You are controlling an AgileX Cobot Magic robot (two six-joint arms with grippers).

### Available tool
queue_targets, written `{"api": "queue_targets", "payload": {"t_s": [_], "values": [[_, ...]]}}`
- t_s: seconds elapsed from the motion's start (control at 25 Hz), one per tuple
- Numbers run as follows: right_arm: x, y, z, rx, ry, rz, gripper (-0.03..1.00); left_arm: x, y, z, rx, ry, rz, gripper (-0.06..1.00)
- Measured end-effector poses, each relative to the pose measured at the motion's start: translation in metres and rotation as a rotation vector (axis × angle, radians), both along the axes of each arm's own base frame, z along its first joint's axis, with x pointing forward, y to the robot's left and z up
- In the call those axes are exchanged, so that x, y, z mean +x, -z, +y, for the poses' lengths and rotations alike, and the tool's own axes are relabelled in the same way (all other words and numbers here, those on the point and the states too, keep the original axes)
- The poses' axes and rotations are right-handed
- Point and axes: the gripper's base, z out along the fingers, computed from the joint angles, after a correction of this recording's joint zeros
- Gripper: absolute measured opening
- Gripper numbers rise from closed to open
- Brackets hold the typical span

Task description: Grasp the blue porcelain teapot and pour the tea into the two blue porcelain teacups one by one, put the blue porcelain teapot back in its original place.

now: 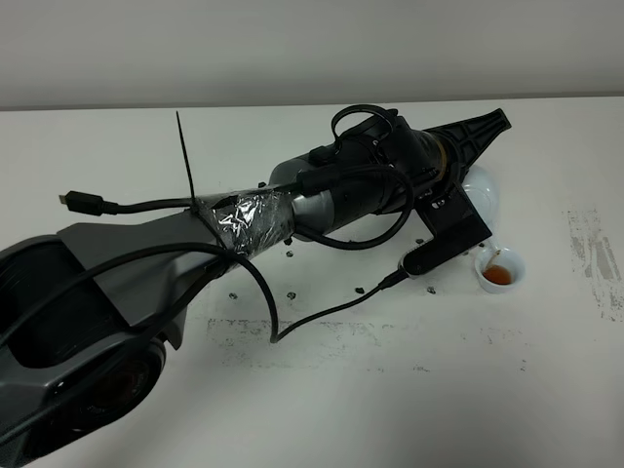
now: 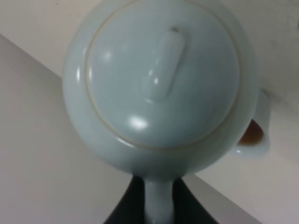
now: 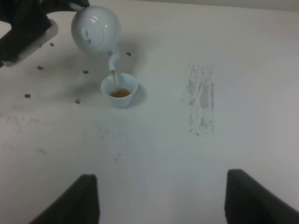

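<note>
Firmly, the left jaws hold the tilted teapot (image 2: 159, 84) — tea streaming into one teacup (image 3: 119, 91) — right jaws wide apart.

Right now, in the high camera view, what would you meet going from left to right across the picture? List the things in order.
cable plug → silver-taped arm section → teacup holding tea → scuffed patch on the table

The teapot (image 3: 96, 29) tilts above the teacup (image 3: 119, 93), which stands on the table (image 3: 154, 158).

Outstretched left arm (image 1: 146, 263), left gripper (image 1: 460, 190) clamped, right gripper (image 3: 161, 177) spread wide
</note>
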Motion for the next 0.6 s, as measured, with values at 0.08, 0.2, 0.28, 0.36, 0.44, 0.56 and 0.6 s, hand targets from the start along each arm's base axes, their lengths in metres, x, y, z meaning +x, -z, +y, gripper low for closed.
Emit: {"api": "queue_targets", "payload": {"t_s": [0.08,0.2,0.28,0.36,0.44,0.56,0.6], "values": [[0.0,0.0,0.0,0.0,0.0,0.0,0.59,-0.0015,0.0,-0.0014,0.001,0.004,0.0,0.03],[0.0,0.0,0.0,0.0,0.0,0.0,0.59,-0.0019,0.0,-0.0018,0.0,0.006,-0.001,0.03],[0.0,0.0,0.0,0.0,0.0,0.0,0.59,-0.0019,0.0,-0.0018,0.001,0.007,-0.001,0.03],[0.0,0.0,0.0,0.0,0.0,0.0,0.59,-0.0019,-0.0001,-0.0019,0.001,0.007,-0.002,0.03],[0.0,0.0,0.0,0.0,0.0,0.0,0.59,-0.0019,-0.0001,-0.0019,0.001,0.007,-0.002,0.03],[0.0,0.0,0.0,0.0,0.0,0.0,0.59,-0.0019,-0.0001,-0.0019,0.001,0.007,-0.002,0.03],[0.0,0.0,0.0,0.0,0.0,0.0,0.59,-0.0019,-0.0001,-0.0019,0.001,0.007,-0.002,0.03]]}}
